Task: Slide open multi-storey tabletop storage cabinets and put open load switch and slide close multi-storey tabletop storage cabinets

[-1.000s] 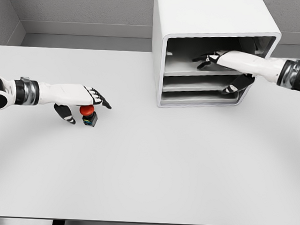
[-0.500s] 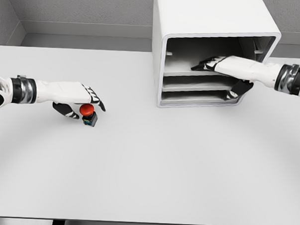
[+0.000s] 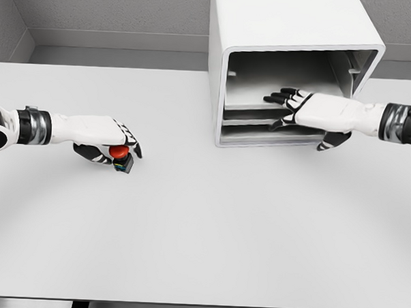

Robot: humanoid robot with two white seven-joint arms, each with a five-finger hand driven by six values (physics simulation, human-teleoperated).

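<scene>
The right hand (image 3: pixel 308 109) had drawn back from deep inside the storage cabinet (image 3: pixel 291 62) to its front edge. Its fingers lay flat and spread over the lip of the upper tray (image 3: pixel 248 107), gripping nothing that could be made out; the thumb hung below, near the lower trays. The tray looked to have come forward with the hand, so the sliding-open step seemed under way, though how far it stood out could not be told.

Across the counter (image 3: pixel 202 222), the left hand (image 3: pixel 110 144) had dropped and closed in on the load switch (image 3: pixel 121 158). Its fingers curled over the red cap with the thumb behind, apparently pinching it. The switch sat on the counter, well apart from the cabinet, so the lift likely came next.
</scene>
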